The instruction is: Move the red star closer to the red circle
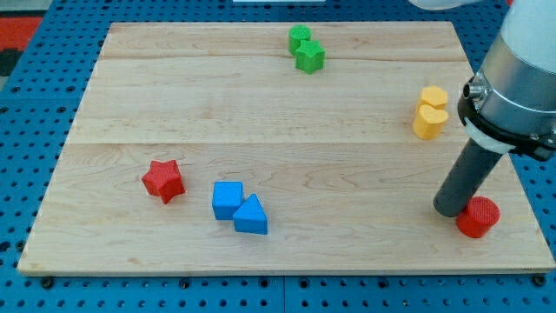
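The red star (163, 180) lies on the wooden board at the view's lower left. The red circle (479, 216) lies near the board's lower right corner. My tip (450, 209) rests on the board just left of the red circle, touching or almost touching it. The red star is far to the left of my tip, most of the board's width away.
A blue cube (228, 199) and a blue triangle (251, 216) sit together right of the red star. Two green blocks (306, 49) sit at the top middle. Two yellow blocks (430, 112) sit at the right, above my tip. The board (278, 104) has blue pegboard around it.
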